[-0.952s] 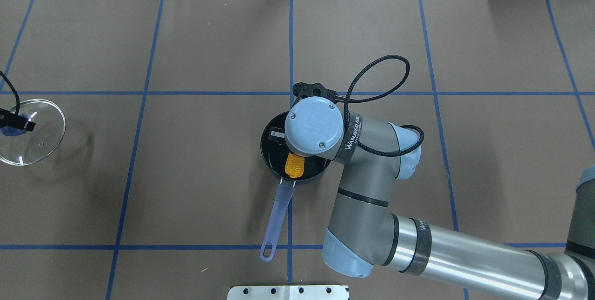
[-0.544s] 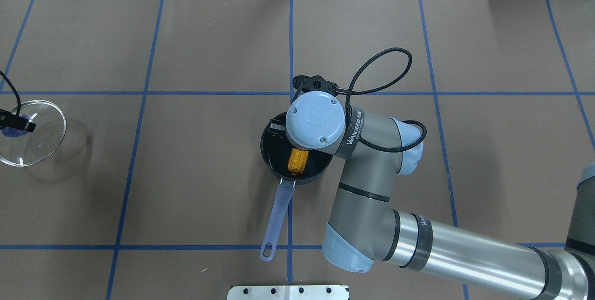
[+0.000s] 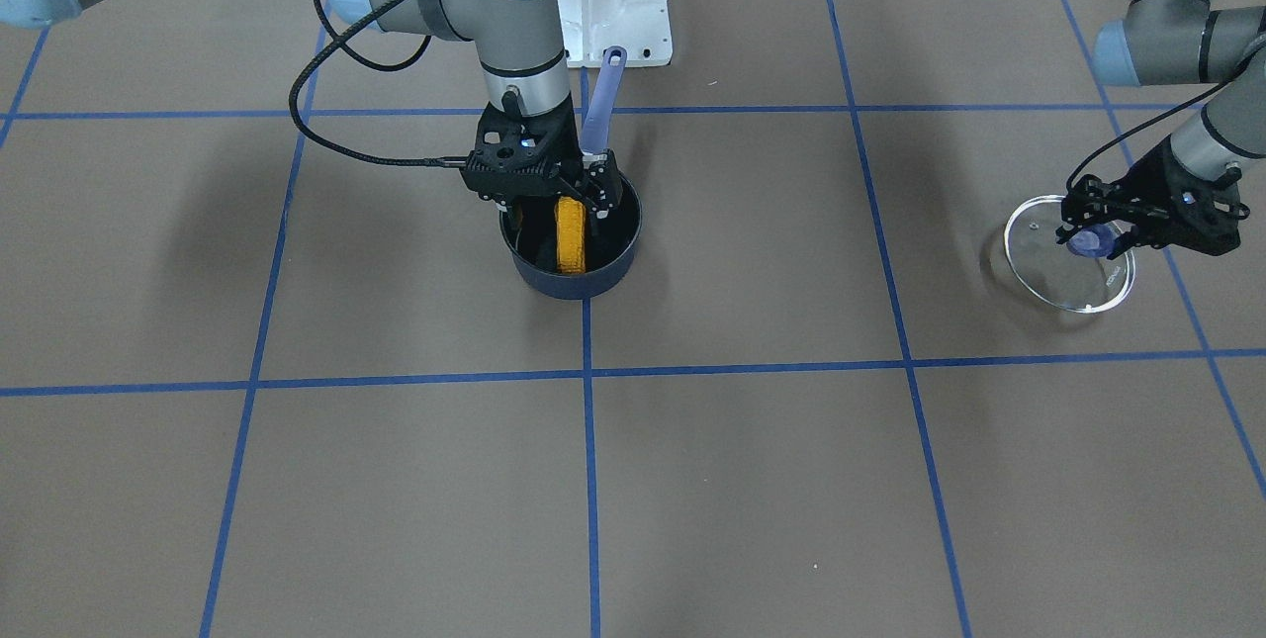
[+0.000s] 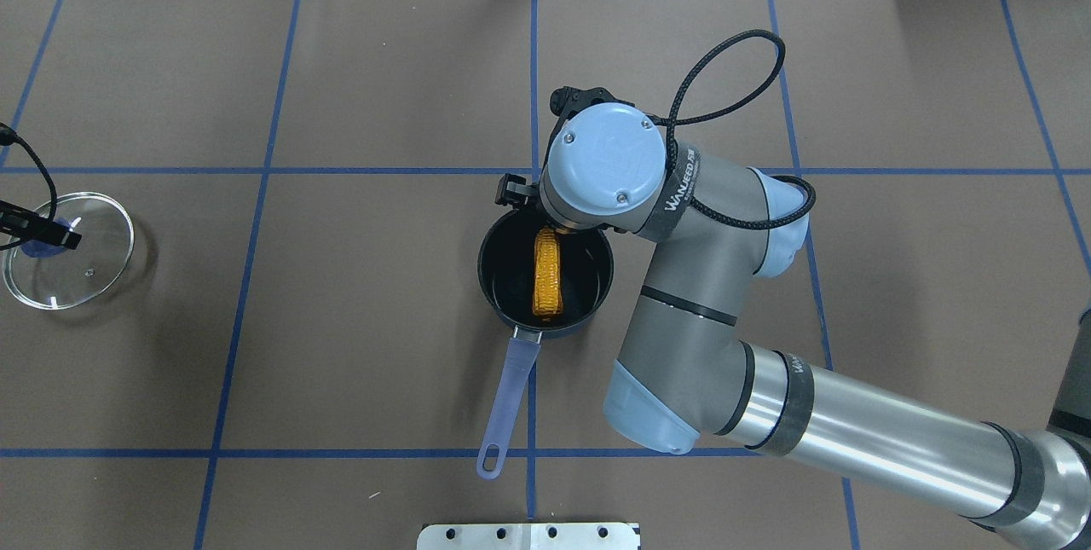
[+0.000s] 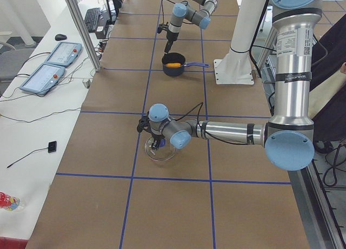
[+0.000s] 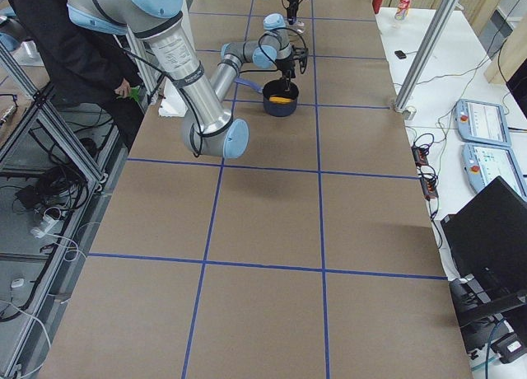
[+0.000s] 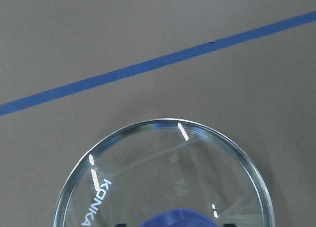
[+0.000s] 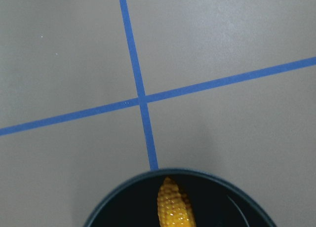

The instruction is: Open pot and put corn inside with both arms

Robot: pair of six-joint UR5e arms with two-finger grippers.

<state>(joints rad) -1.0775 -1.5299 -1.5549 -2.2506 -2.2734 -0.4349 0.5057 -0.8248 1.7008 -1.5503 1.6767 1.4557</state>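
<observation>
The navy pot (image 4: 597, 298) stands open at the table's middle, its lavender handle (image 4: 508, 396) pointing toward my base. The corn (image 4: 548, 273) lies flat inside it and also shows in the front view (image 3: 569, 234) and the right wrist view (image 8: 174, 207). My right gripper (image 3: 559, 210) hangs open over the pot's far rim, clear of the corn; one finger (image 4: 510, 190) shows beside the wrist. My left gripper (image 3: 1093, 240) is shut on the purple knob of the glass lid (image 4: 94, 264), far to the left, low over the table.
The white base plate (image 3: 618, 15) stands just behind the pot's handle. Blue tape lines grid the brown table. A person (image 6: 66, 49) stands by the right arm's base. Teach pendants (image 5: 54, 65) lie on the side bench.
The right gripper let go of the corn, which dropped flat into the pot, then drew up and back to the far rim. The left gripper lowered the lid slightly.
</observation>
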